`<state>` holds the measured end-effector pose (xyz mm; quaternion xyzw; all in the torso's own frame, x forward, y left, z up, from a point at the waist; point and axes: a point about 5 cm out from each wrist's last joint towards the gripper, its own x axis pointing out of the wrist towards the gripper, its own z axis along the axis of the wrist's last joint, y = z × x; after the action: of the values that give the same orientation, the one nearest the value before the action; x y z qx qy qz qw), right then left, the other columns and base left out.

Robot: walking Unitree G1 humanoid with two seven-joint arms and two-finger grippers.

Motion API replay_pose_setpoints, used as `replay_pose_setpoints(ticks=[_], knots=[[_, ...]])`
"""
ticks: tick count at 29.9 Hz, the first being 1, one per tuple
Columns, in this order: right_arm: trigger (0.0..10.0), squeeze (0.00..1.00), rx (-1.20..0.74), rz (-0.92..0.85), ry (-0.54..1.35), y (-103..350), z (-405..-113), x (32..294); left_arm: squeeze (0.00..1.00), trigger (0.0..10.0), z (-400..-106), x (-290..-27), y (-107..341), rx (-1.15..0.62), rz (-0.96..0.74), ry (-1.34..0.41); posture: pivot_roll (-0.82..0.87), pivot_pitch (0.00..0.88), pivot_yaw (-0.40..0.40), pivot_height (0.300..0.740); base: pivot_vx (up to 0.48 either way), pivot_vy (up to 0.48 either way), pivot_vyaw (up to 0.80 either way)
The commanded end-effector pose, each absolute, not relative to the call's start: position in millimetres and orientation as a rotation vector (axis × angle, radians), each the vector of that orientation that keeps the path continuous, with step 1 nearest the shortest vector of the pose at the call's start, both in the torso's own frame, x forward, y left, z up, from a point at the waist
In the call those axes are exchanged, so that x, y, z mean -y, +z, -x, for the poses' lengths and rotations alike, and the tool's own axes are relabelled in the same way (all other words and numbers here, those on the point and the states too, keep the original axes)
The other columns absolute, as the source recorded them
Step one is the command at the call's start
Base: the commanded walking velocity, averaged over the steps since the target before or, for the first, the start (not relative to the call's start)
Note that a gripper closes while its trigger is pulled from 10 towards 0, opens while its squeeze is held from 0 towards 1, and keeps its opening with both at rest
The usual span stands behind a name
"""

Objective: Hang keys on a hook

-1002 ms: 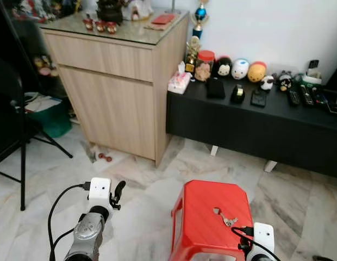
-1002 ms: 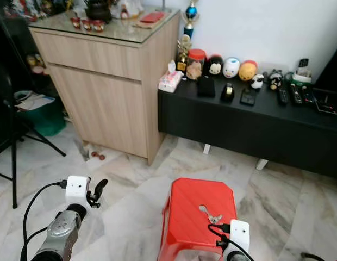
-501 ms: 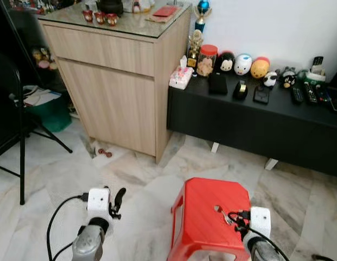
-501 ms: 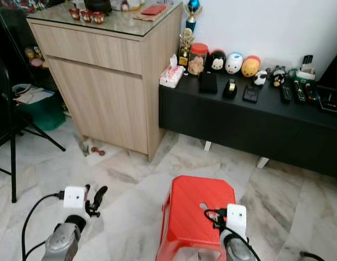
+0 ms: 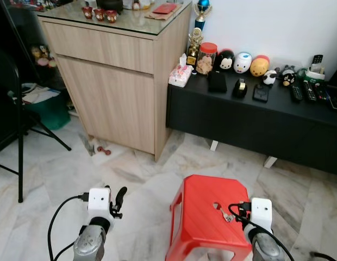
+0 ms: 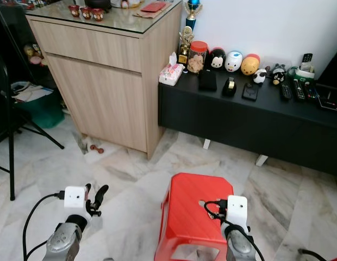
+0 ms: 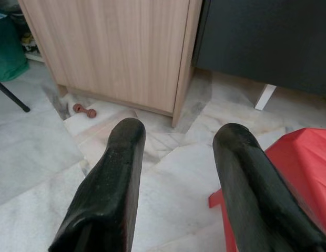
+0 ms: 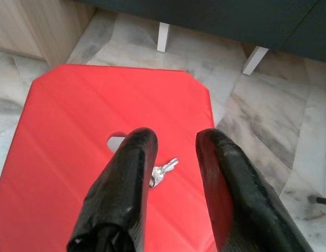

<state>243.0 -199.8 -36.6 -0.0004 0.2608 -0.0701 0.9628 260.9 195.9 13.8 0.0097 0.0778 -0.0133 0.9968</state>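
A marble floor [image 5: 299, 190] in pale grey veining is seen below a white wall [image 5: 299, 27]. A wooden cabinet [image 5: 117, 81] with a glass top is set against a low black bench [image 5: 250, 119], on which plush toys [image 5: 243, 62] and remotes [image 5: 305, 91] are lined up. A red stool [image 5: 204, 217] is placed in front. A black stand [image 5: 19, 141] and a green bin [image 5: 49, 117] are found at the left.

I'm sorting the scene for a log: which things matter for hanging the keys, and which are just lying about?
For the job:
keys on the red stool
right claw, open above them

Lying about:
wooden cabinet
black bench
tissue box
plush toys
remotes
left claw
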Motion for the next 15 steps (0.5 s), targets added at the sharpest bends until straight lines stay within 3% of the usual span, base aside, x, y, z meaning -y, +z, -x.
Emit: replay_pose_setpoints(ticks=[1, 15], knots=[[10.0, 0.00, -0.541, 0.002, -0.147, -38.9, -240.2, 199.8, 0.00, 10.0, -259.5, -194.8, 12.0, -0.169, -0.016, -0.025, 0.13, 0.049, -0.081, 0.652, 0.000, 0.000, 0.00], [10.0, 0.00, -0.541, -0.014, -0.121, -39.1, -242.1, 192.0, 0.00, 10.0, -263.4, -190.6, 15.1, -0.165, -0.007, -0.047, 0.13, 0.032, -0.075, 0.652, 0.000, 0.000, 0.00]])
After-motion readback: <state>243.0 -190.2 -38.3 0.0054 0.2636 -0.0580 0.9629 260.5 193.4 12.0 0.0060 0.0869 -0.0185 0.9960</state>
